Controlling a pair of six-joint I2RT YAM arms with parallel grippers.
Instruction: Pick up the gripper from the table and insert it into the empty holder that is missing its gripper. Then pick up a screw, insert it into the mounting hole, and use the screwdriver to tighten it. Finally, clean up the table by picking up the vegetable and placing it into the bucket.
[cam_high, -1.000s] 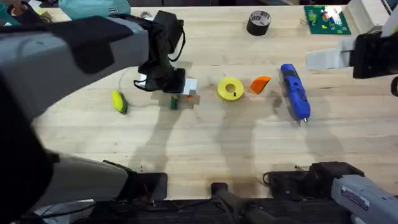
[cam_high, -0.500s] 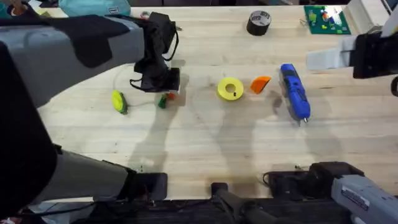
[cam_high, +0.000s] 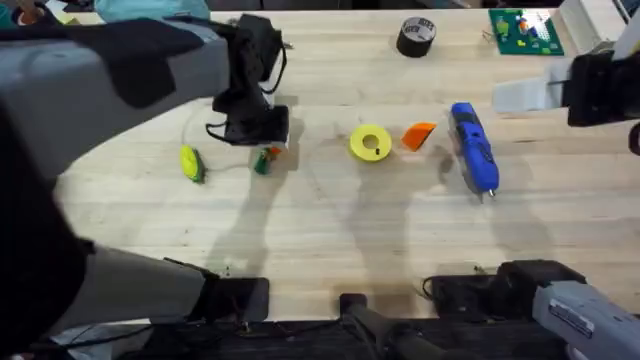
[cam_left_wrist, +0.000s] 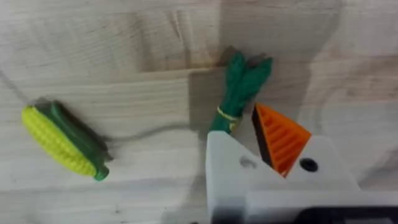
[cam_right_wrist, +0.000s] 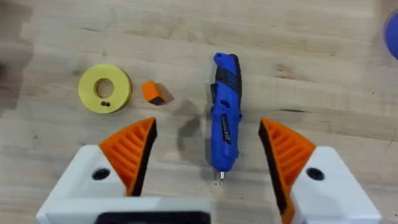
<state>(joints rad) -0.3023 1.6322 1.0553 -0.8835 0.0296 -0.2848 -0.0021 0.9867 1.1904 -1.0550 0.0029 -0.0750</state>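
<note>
My left gripper (cam_high: 264, 152) hovers low over the table (cam_high: 330, 230), left of centre. In the left wrist view it is shut beside the green vegetable (cam_left_wrist: 239, 84). One of its jaws carries an orange pad (cam_left_wrist: 281, 138). The other is the bare white holder (cam_left_wrist: 227, 168). The loose orange gripper (cam_high: 419, 134) lies between a yellow ring (cam_high: 371, 142) and the blue screwdriver (cam_high: 474, 147). My right gripper (cam_right_wrist: 210, 155) hangs open high above the screwdriver (cam_right_wrist: 225, 112), the orange gripper (cam_right_wrist: 155, 92) off to one side. The bucket is out of view.
A yellow toy corn (cam_high: 190, 163) lies left of the left gripper, also seen as the corn (cam_left_wrist: 62, 140) in the left wrist view. A black tape roll (cam_high: 416, 37) and a green board (cam_high: 525, 30) sit at the far edge. The right arm (cam_high: 600, 85) is at the right side.
The left gripper has shifted left, away from the yellow ring, and the vegetable has travelled with it. Over the last half second it barely moved. The right arm is still.
</note>
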